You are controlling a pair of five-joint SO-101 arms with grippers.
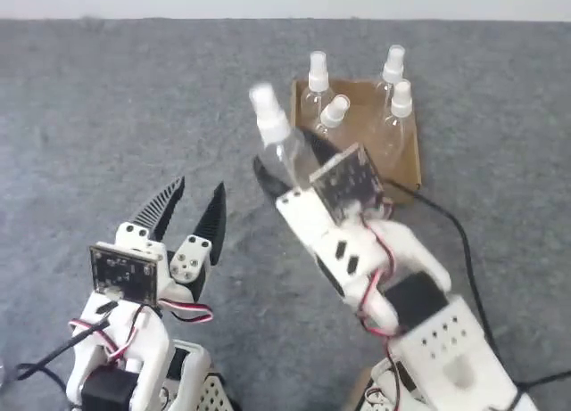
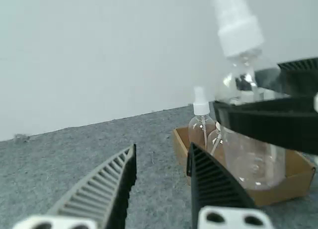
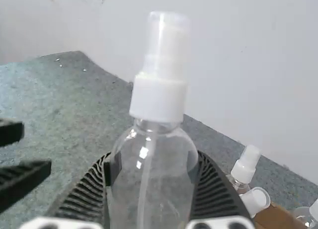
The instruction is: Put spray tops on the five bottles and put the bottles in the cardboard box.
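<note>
**A:** Count?

**B:** One cardboard box (image 1: pixel 412 166), on the worktop (image 1: pixel 107 99) toward its far edge, right of centre. Five bottles, two claws.

**A:** Where are the bottles?

**B:** Four are in the box. Bottle one (image 1: pixel 314 97) is in the far-left corner and bottle two (image 1: pixel 389 79) is in the far-right corner. Bottle three (image 1: pixel 332 117) is near the middle, its cap leaning. Bottle four (image 1: pixel 399 126) is against the right wall. The fifth bottle (image 1: pixel 287 148) is outside, just beside the box's left wall.

**A:** Tops?

**B:** Five white spray tops, one on each bottle. The fifth bottle's spray top (image 3: pixel 160 75) is on the neck and looks straight.

**A:** Right claw?

**B:** The right claw (image 1: pixel 284 161) is clamped on the fifth bottle. From its wrist camera, a ribbed finger (image 3: pixel 82 194) presses each side of the clear body, just under the shoulder. The gap is exactly bottle-wide. The bottle looks lifted off the worktop, but its base isn't visible well enough to be sure.

**A:** Left claw?

**B:** The left claw (image 1: pixel 201 188) is over the worktop toward the near edge, left of centre. It is open about halfway, with nothing between the fingers and nothing touching them. Its wrist camera looks past the tips (image 2: pixel 162 149) at the held bottle and the box behind it. It is apart from both.
</note>
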